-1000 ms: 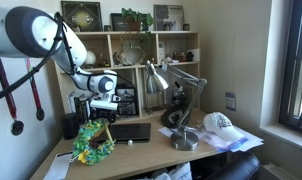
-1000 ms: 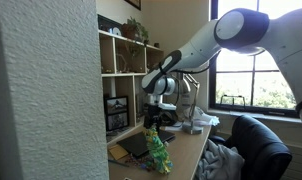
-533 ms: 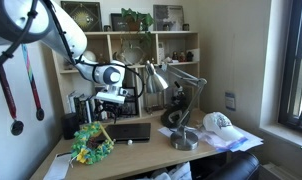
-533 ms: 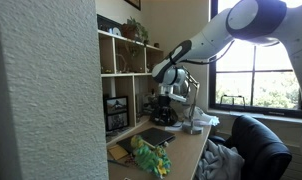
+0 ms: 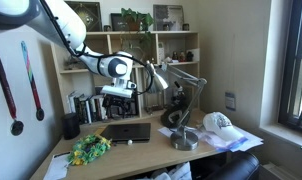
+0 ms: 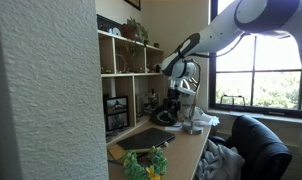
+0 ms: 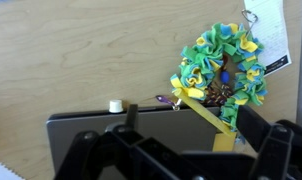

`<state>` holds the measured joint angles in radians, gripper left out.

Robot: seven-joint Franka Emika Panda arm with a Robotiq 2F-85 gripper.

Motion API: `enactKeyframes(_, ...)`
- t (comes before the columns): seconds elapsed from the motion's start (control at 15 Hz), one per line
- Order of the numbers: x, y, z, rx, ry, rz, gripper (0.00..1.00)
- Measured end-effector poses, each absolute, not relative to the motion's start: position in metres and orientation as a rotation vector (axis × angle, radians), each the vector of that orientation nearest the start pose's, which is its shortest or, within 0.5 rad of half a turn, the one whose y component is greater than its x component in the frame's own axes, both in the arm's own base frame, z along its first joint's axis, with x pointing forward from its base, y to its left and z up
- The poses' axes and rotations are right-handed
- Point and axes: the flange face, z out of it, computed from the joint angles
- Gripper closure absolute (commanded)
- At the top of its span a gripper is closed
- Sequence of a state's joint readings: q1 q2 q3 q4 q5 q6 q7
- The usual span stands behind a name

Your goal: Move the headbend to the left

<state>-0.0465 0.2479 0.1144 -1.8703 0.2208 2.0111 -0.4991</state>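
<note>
The headbend (image 5: pixel 89 150), a bushy ring of green and yellow leaf-like pieces, lies flat on the wooden desk near its left end. It also shows in an exterior view (image 6: pixel 146 166) and in the wrist view (image 7: pixel 219 68), with a yellow strip trailing from it. My gripper (image 5: pixel 119 99) hangs well above the desk, up and to the right of the headbend, and is open and empty. It appears in an exterior view (image 6: pixel 179 98) and, dark, at the bottom of the wrist view (image 7: pixel 191 140).
A dark closed laptop (image 5: pixel 126 131) lies on the desk beside the headbend. A silver desk lamp (image 5: pixel 181 100), a microscope (image 5: pixel 176 104) and a white cap (image 5: pixel 219 124) stand further right. Shelves (image 5: pixel 131 50) line the back. A chair (image 6: pixel 256 145) sits before the desk.
The gripper has let go of the headbend and risen up and to the right. The headbend has dropped from standing upright to lying flat on the desk.
</note>
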Motion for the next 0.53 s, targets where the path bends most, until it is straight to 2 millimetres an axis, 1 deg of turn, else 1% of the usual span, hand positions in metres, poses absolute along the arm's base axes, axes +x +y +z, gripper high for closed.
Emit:
enactKeyframes(0.2,0.591,0.02,0.397,-2.931,-0.596,0.038,0.0)
enactKeyframes(0.53,0.558,-0.014,0.42,-3.036,-0.517,0.012,0.0)
